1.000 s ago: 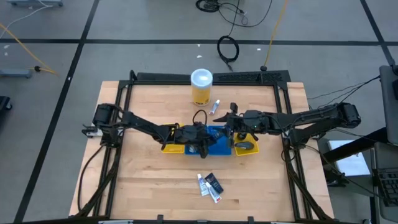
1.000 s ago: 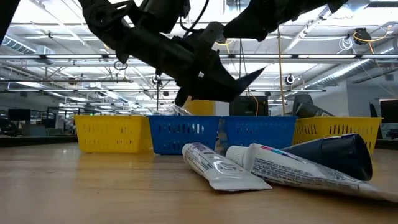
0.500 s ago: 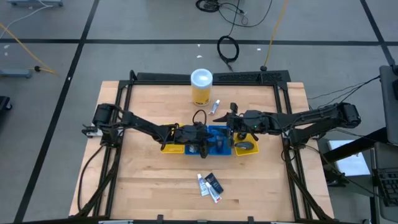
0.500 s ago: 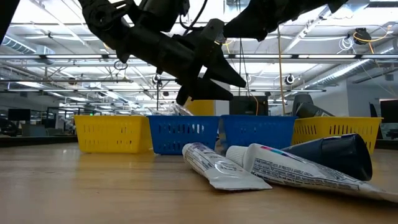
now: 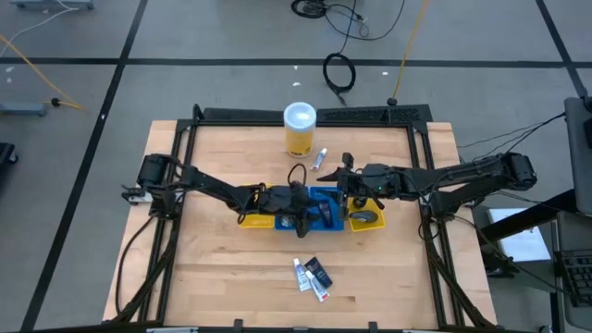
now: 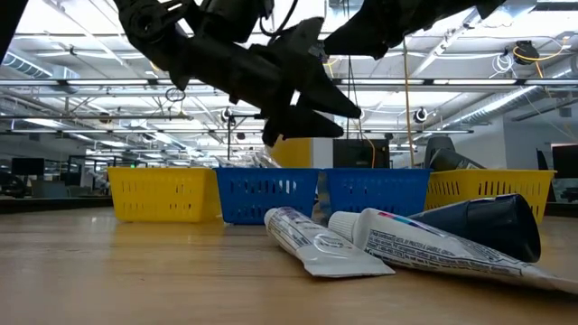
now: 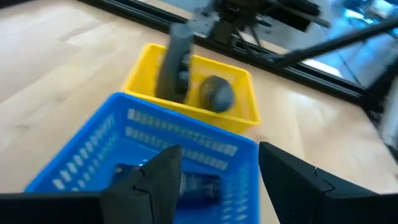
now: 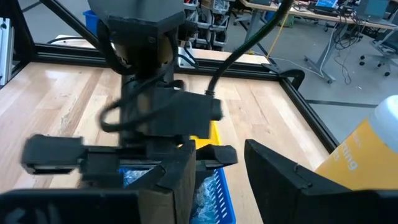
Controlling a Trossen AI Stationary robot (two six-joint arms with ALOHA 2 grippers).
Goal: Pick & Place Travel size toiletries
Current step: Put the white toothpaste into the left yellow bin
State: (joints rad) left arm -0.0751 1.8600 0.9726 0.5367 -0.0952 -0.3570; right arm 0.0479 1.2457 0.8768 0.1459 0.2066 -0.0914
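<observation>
Over the blue tray (image 5: pixel 319 209), left gripper (image 7: pixel 214 177) hangs, jaws spread, empty; next fetch tubes (image 5: pixel 311 275) at 6 o'clock.

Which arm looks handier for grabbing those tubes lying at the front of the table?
Probably left: its open gripper hangs over the blue tray, nearer the tubes than the right gripper.

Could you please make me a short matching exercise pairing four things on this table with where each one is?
Things:
1. canister
2. left gripper
3. dark tube
4. round dark piece

Places:
A. in the yellow tray
B. over the blue tray
C. at the table's far edge
D. on the table near its front edge

Pairs: 1-C, 2-B, 3-D, 4-A
</observation>
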